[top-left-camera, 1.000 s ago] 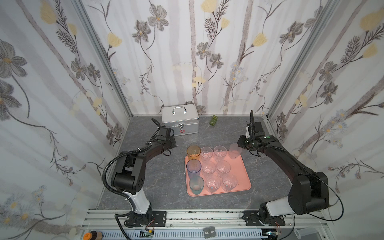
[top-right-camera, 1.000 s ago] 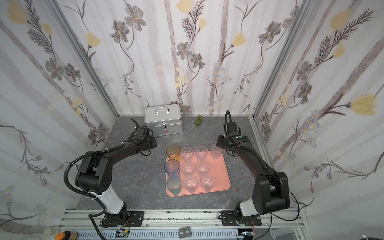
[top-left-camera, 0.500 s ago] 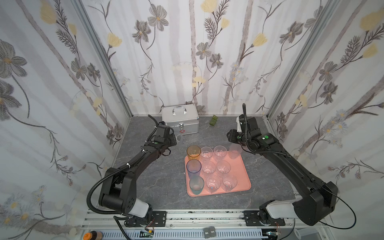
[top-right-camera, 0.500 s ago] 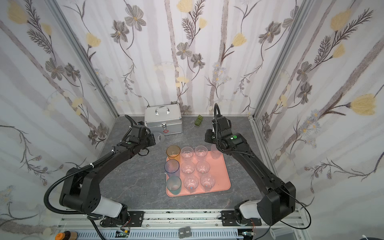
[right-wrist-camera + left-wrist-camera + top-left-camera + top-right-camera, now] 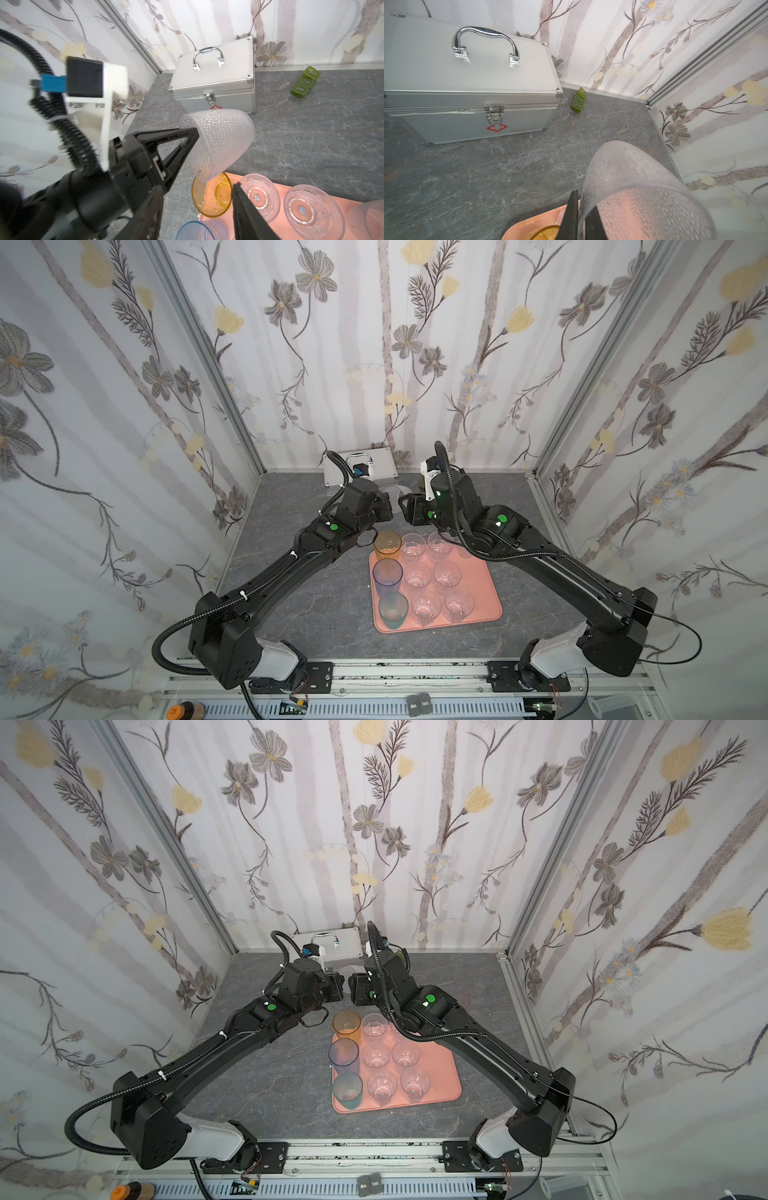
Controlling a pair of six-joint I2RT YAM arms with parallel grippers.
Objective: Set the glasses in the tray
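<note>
Frosted glass (image 5: 224, 141) hangs tilted, rim pinched in left tool (image 5: 194, 135); right tool (image 5: 197, 188) gapes empty.

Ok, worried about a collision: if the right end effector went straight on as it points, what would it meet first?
Probably the frosted dimpled glass tumbler, held tilted by the left end effector, straight ahead of the right end effector; depth is unclear.

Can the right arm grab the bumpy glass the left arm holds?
Probably yes. The right pincer is open and faces the bumpy glass, with nothing between them; the left pincer pinches only its rim.
</note>
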